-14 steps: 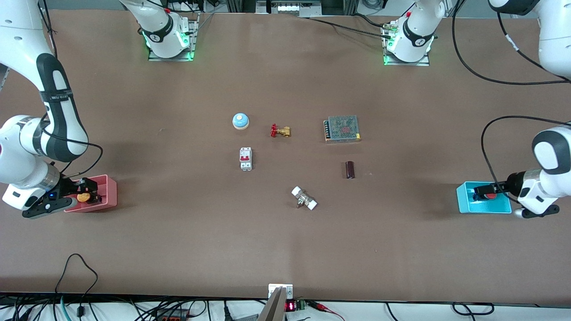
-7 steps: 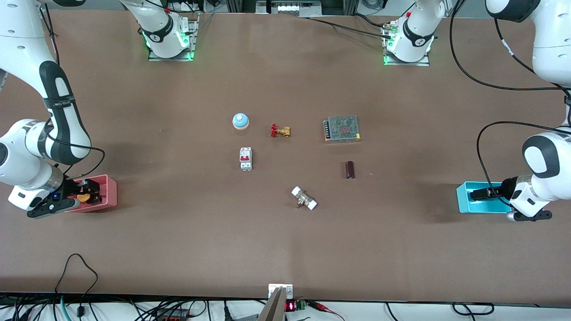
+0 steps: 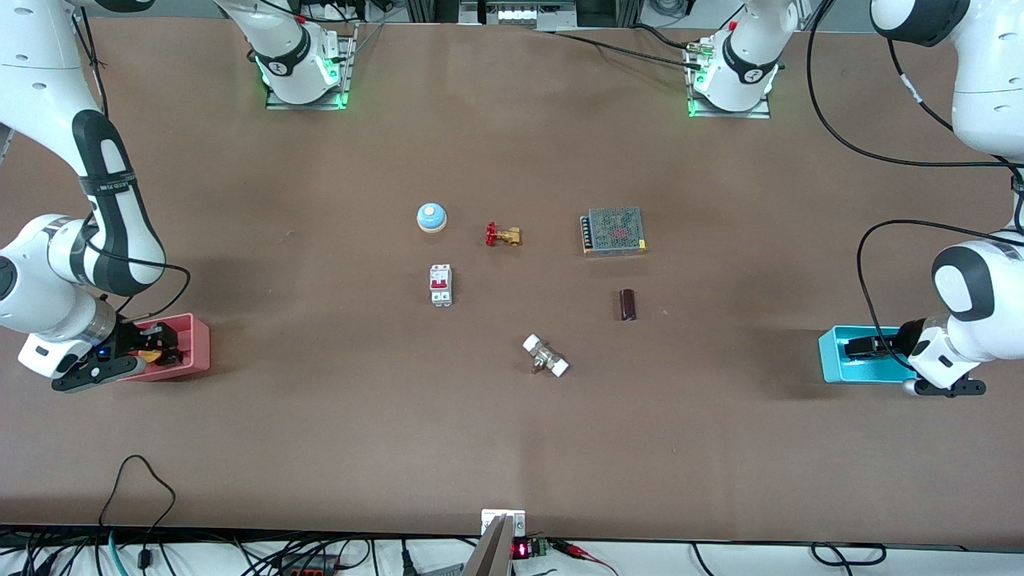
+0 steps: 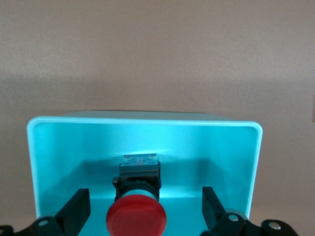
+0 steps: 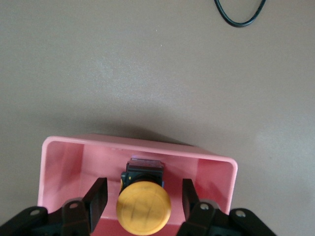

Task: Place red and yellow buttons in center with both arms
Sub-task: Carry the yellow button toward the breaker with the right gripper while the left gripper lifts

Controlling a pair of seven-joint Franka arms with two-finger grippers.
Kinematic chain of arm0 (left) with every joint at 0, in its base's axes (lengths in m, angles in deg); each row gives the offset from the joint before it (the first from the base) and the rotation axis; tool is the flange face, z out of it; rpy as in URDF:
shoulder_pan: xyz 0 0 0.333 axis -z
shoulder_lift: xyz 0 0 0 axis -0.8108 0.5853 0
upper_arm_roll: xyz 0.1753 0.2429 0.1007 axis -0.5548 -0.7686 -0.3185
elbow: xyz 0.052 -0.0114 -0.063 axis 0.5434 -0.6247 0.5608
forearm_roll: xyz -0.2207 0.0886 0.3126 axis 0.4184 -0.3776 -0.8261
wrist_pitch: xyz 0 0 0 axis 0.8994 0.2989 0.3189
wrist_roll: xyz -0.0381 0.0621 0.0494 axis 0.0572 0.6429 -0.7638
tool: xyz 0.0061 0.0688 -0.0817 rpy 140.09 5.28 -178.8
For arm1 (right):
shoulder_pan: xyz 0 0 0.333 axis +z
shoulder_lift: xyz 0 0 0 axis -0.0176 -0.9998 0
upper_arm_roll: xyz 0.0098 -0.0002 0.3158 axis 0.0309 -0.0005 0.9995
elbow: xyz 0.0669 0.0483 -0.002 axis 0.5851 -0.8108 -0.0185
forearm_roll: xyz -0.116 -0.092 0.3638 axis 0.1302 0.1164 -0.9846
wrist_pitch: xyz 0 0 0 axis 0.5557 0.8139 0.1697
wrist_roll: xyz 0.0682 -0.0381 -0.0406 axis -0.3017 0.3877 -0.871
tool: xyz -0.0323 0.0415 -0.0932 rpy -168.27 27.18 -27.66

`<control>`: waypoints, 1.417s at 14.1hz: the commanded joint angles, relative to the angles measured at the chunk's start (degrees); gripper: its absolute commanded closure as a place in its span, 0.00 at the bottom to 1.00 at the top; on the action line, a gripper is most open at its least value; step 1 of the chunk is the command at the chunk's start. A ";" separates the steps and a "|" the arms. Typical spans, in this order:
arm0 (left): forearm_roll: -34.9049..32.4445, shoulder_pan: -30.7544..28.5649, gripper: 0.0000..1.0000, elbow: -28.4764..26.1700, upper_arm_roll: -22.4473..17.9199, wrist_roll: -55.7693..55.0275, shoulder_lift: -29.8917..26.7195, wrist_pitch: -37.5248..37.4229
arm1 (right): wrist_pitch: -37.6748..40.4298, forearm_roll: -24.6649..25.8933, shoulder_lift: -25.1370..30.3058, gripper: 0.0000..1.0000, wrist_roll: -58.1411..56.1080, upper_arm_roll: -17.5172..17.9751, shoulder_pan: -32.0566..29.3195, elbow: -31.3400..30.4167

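Over both bins, grippers have sunk slightly lower.

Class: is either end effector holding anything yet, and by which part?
Nothing is held. Both are open: the left end effector straddles the red button, the right end effector the yellow button.

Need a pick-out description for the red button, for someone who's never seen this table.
Find the cyan bin at the left arm's end of the table. Inside it, between the open fingers of the left gripper, lies the red button. Its round red mushroom cap on a black body is the only thing in that bin.
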 commanded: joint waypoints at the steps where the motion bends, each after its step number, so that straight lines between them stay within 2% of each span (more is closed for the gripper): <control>1: -0.75 -0.04 0.00 -0.44 0.00 1.25 0.13 0.26 | -0.47 -0.07 -0.53 0.34 -0.53 0.48 -0.40 0.39; 5: -0.40 0.04 0.00 -1.59 0.00 1.60 0.05 0.18 | -0.38 -0.07 -0.53 0.59 -0.88 0.48 -0.40 0.39; 8: -0.49 0.04 0.01 -1.59 0.00 1.60 0.05 0.18 | -0.29 -0.07 -0.53 0.62 -0.88 0.48 -0.40 0.39; 11: -1.01 0.13 0.14 -1.59 0.00 1.69 -0.13 0.18 | -0.29 -0.07 -0.53 0.62 -0.88 0.57 -0.40 0.39; 12: -1.10 0.13 0.16 -1.50 0.00 1.86 -0.13 0.26 | -0.03 -0.07 -0.36 0.62 -0.88 0.66 -0.40 0.47; 13: -1.28 0.13 0.17 -1.50 0.00 2.12 -0.13 0.35 | 1.45 -0.33 0.78 0.62 -0.88 1.62 -0.74 0.39; 16: -1.19 0.22 0.23 -1.50 0.00 3.35 -0.13 1.58 | 15.39 -1.99 9.28 0.62 -0.18 3.38 -1.10 0.73; 18: -1.19 0.22 0.31 -1.50 0.00 3.36 -0.13 1.58 | 22.88 -2.09 14.65 0.62 0.52 4.26 -0.92 0.91; 20: -1.19 0.31 0.44 -1.50 0.00 3.36 -0.13 1.58 | 27.55 -2.09 17.91 0.63 6.90 7.58 -0.66 0.91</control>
